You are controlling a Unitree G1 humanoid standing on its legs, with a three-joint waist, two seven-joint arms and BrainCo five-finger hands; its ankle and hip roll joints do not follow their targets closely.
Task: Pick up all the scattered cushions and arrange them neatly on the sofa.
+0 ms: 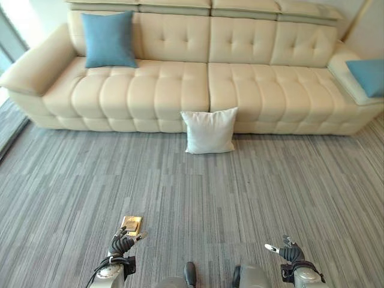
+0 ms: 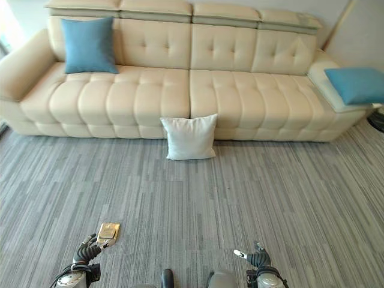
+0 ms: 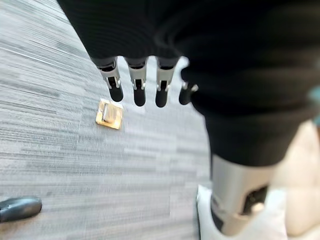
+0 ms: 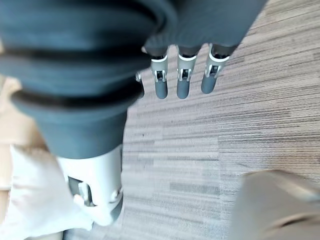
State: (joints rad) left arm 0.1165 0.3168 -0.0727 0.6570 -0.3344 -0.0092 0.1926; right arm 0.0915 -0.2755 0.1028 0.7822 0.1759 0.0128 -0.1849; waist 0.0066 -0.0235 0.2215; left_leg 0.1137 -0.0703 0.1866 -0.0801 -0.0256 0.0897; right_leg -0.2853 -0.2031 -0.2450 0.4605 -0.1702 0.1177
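Observation:
A white cushion (image 1: 209,131) stands on the carpet, leaning against the front of the cream sofa (image 1: 180,84) near its middle. A blue cushion (image 1: 108,39) stands upright against the sofa's backrest at the left end. Another blue cushion (image 1: 368,76) lies on the sofa's right armrest. My left hand (image 1: 121,242) hangs low at the bottom left, fingers straight and empty. My right hand (image 1: 289,251) hangs at the bottom right, also open and empty. Both hands are far from the sofa, with carpet between.
A small brass floor plate (image 1: 131,225) is set in the grey striped carpet (image 1: 240,192) just beyond my left hand. A wide stretch of carpet lies between me and the sofa.

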